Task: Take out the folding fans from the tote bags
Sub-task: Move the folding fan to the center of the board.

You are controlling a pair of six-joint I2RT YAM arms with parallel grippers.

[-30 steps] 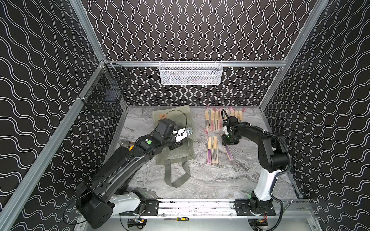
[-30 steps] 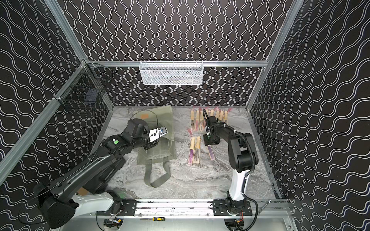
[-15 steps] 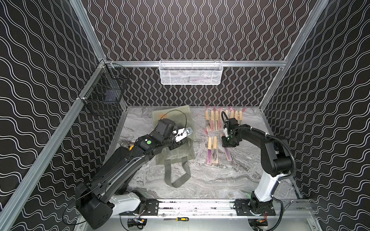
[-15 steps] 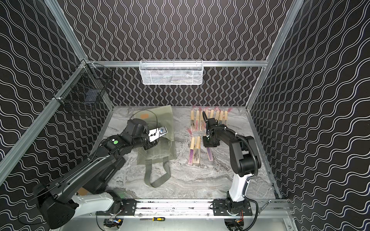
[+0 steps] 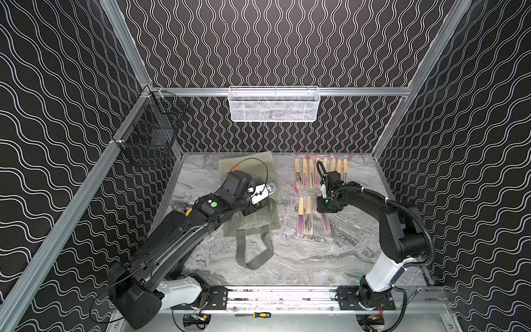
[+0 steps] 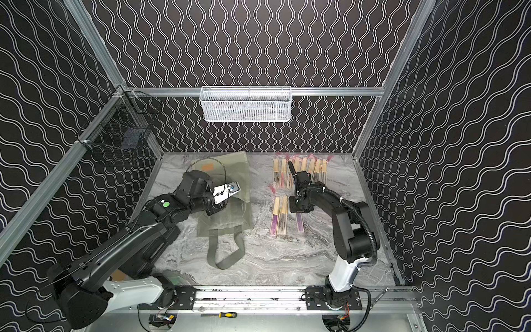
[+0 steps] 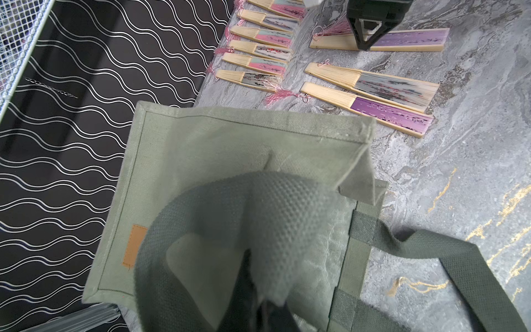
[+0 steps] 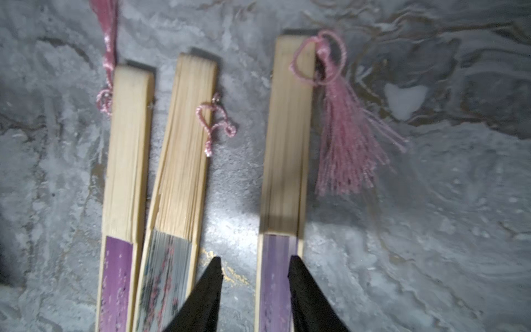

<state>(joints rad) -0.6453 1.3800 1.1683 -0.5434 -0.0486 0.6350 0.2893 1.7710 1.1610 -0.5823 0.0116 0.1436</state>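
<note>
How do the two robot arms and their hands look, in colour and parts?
Both arms are black with a white base link. The left arm bears a round green dot and a thin looping black cable. The right arm carries a ribbed black hose. The right hand has pointed black fingers.

Both top views look down from high at the near edge toward the far wall (image 5: 273,43), sharing the bench (image 5: 287,267). The left wrist view looks right across the tote bag (image 7: 230,138) to folding fans (image 7: 388,115) that the right wrist view sees close.
</note>
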